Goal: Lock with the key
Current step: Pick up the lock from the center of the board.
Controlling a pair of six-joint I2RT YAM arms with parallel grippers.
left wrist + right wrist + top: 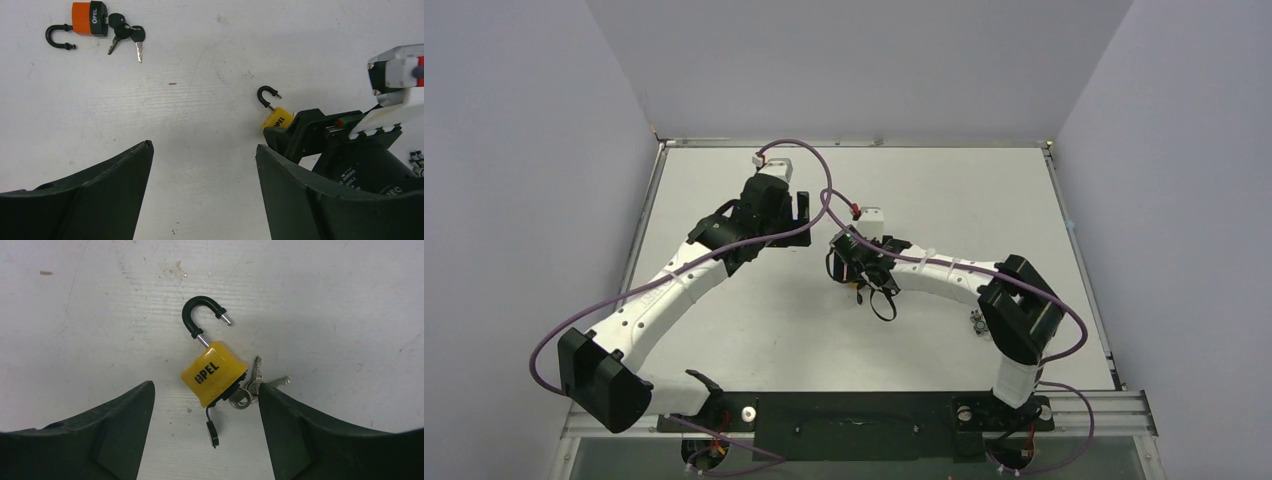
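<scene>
A yellow padlock (214, 372) lies on the white table with its black shackle (202, 315) swung open. A bunch of silver keys (252, 385) sits at its base, one apparently in the keyhole, and a black dust cap (213, 432) dangles below. My right gripper (205, 387) is open, its fingers either side of the lock's base and not touching it. The lock also shows in the left wrist view (278, 119) and, barely, in the top view (860, 297). My left gripper (204, 146) is open and empty over bare table to the lock's left.
An orange padlock (89, 19) with an open shackle and black-headed keys (125, 36) lies farther off on the table. A small object (976, 320) lies by the right arm's elbow. The two wrists (802, 215) (849, 262) are close together at mid-table.
</scene>
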